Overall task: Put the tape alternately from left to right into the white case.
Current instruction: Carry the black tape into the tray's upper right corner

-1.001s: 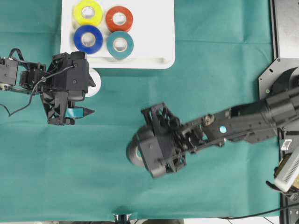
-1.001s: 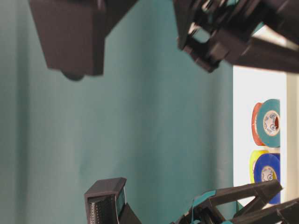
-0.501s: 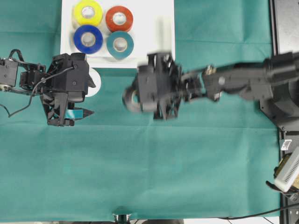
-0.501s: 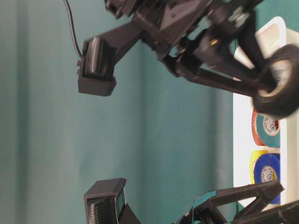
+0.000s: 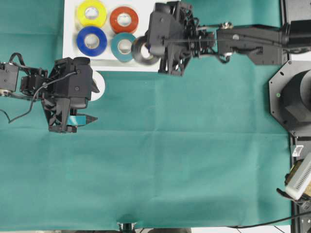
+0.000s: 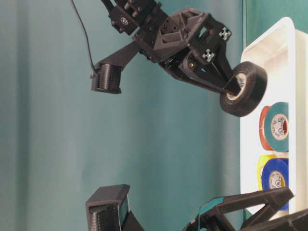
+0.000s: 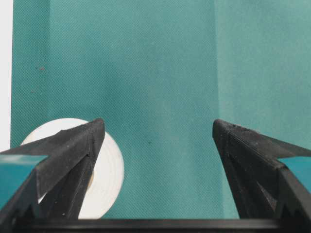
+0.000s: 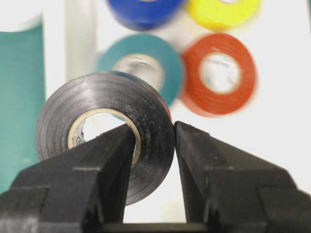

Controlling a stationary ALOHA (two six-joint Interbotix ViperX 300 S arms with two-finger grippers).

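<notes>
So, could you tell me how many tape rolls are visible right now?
6: yellow, red-orange, blue and teal in the white case; black in the right gripper; white on the cloth.

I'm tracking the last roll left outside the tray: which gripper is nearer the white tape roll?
Left. The left gripper hangs open right at the white tape roll, one finger overlapping it. The right gripper is away over the white case, shut on the black tape roll.
</notes>
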